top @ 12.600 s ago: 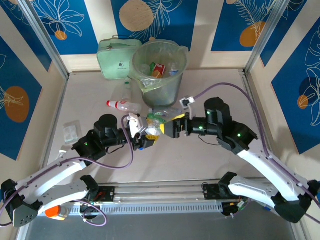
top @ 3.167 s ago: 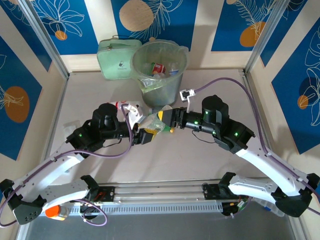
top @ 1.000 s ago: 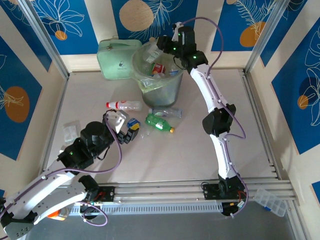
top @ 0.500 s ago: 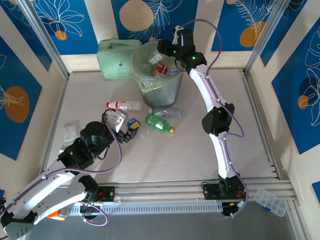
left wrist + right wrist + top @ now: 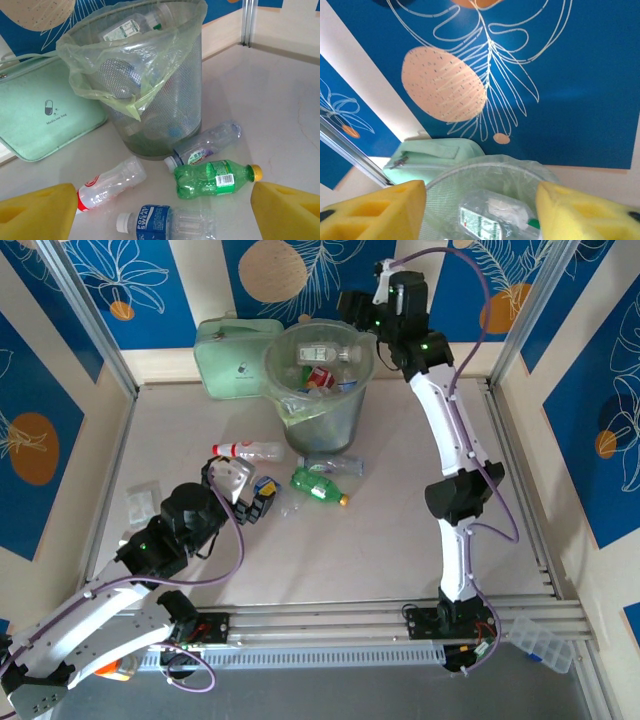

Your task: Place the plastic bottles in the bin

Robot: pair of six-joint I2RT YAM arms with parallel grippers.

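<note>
From above, the tall round translucent grey bin with its pale green bag liner stood at the far side of the table, just beside a pale green rectangular zipped case. Several bottles lay inside it. The right gripper hung over the bin's far rim. The left gripper sat well above the table. Before the bin lay a clear plastic bottle with a red cap, a green plastic bottle with a yellow cap and a clear plastic bottle with a purple label, the last near the bin's foot.

The left wrist camera showed the left arm's yellow pads wide apart with nothing gripped. A clear plastic bottle with a blue label lay on the table between them, the other three beyond it.

The right wrist camera showed yellow fingers spread apart and empty, above the bin's mouth, where a clear crumpled bottle with a green cap rested on top.
</note>
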